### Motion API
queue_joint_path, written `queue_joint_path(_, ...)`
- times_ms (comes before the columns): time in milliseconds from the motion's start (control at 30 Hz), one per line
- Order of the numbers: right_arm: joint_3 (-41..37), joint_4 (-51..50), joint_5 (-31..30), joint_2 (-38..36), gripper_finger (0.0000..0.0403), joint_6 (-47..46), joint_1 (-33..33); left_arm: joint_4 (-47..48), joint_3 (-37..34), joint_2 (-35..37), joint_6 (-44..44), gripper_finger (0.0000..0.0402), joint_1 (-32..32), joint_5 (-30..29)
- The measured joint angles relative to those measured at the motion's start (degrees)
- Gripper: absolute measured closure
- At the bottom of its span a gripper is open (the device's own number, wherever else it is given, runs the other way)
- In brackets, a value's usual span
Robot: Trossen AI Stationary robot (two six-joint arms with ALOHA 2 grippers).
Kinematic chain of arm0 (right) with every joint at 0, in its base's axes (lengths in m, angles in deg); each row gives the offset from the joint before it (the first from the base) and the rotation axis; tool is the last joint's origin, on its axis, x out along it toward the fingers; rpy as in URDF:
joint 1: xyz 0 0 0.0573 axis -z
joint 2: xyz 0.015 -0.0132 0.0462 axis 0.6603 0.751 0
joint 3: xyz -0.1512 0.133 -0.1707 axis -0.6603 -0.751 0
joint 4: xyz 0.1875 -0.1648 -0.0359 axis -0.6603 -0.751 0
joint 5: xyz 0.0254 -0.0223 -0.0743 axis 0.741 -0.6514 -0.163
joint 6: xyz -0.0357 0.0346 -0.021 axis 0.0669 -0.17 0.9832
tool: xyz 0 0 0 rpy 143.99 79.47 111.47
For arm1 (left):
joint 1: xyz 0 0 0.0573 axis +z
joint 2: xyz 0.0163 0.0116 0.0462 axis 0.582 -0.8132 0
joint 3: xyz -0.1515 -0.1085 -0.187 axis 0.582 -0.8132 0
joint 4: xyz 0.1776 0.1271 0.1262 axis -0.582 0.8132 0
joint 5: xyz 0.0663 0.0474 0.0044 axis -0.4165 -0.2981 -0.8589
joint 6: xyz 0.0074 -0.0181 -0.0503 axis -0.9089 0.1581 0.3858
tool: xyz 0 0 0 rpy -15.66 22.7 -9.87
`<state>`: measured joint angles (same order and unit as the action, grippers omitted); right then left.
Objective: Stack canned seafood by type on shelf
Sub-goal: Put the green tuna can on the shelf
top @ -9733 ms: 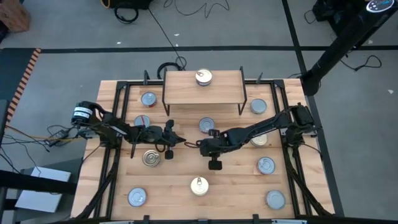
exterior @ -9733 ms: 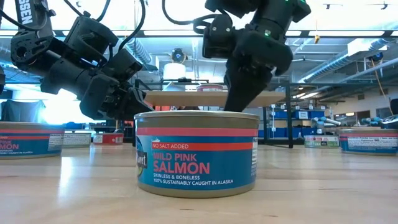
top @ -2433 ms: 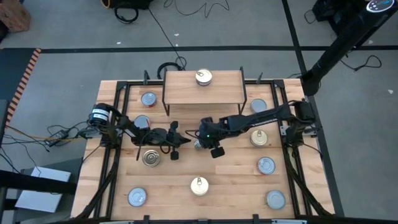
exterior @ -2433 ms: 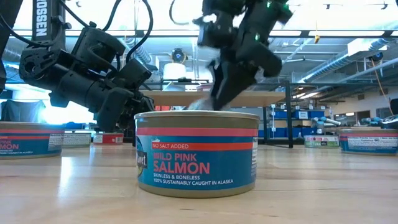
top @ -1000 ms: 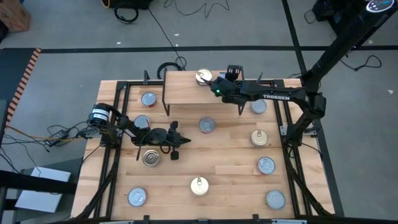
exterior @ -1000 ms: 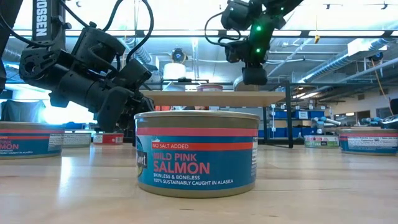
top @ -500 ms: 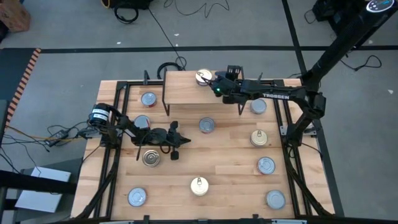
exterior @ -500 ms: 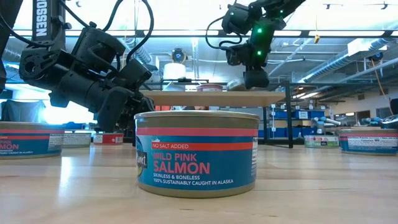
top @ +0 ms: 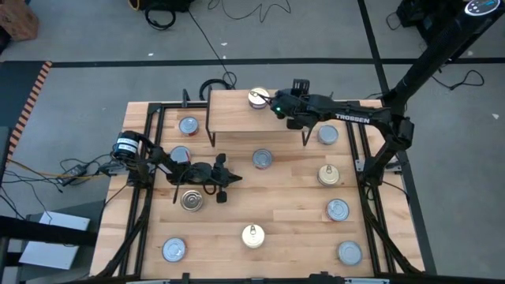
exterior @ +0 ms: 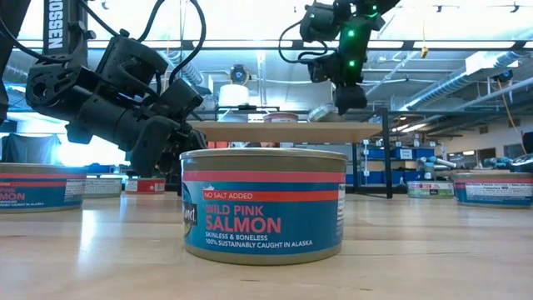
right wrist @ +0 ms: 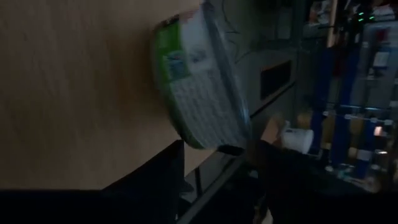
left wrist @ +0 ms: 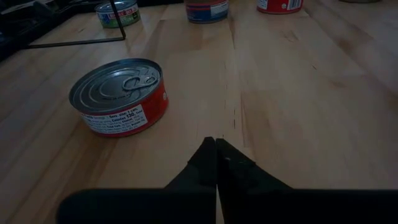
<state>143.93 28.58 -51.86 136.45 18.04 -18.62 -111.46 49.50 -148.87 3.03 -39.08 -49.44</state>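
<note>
The shelf (top: 237, 118) stands at the table's far side with a gold-topped can (top: 258, 97) on it. To that can's right, a green-and-white-labelled can (right wrist: 199, 81) rests on the shelf board (right wrist: 74, 93). In the low view this can (exterior: 321, 112) looks slightly tilted. My right gripper (right wrist: 216, 168) is open at this can's near edge, one finger beside each flat face. From above, the gripper (top: 278, 105) hides the can. My left gripper (left wrist: 216, 142) waits shut, low over the table's middle left (top: 231, 178). My right gripper's fingers (right wrist: 163, 171) stand close beside the green-labelled can's near rim (right wrist: 214, 142), slanting down from the table's right. I cannot tell whether they touch it. The can rests on the shelf board.
Several more cans lie spread over the table. A red-sided one (left wrist: 119, 96) sits just beyond my left gripper, and a salmon can (exterior: 263, 204) stands near the front edge. Others line the left (top: 188, 126) and right (top: 338, 209) sides. The shelf's black legs (top: 309, 134) stand near the right arm.
My right gripper has tipped a little and drawn slightly up and toward the table's right over the shelf. The green-labelled can has stayed on the shelf board.
</note>
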Motion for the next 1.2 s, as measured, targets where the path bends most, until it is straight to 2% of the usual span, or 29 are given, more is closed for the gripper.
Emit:
queue_joint_path(133,0.02,-2.12,2.62,0.0,0.0184,-2.08,0.88,0.0,0.0,0.0,0.07,0.04,0.0,-0.01)
queue_joint_path(300,0.0,-4.05,3.06,-0.11,0.0166,-3.67,1.16,0.0,0.0,0.0,0.21,0.04,0.0,0.0)
queue_joint_path(467,0.0,-3.58,3.12,-1.9,0.0171,-3.76,0.72,0.0,0.0,0.0,0.22,0.04,0.0,-0.01)
queue_joint_path(567,0.0,-2.72,3.9,-4.04,0.0197,-6.22,1.12,0.0,0.0,0.0,0.24,0.04,0.0,-0.01)
queue_joint_path(633,0.0,-1.91,6.89,-5.65,0.0222,-8.12,2.08,0.0,0.0,0.0,0.39,0.04,0.0,-0.01)
queue_joint_path(800,0.0,3.14,20.34,-8.54,0.0311,-16.29,7.08,0.0,0.0,0.0,0.42,0.04,0.0,-0.01)
queue_joint_path(933,0.0,6.08,31.59,-7.65,0.0388,-19.76,11.72,0.0,0.0,0.0,0.42,0.04,0.0,-0.01)
queue_joint_path(1200,-0.05,6.84,33.81,-2.38,0.0388,-20.25,15.11,0.0,0.0,0.0,0.44,0.04,0.0,-0.01)
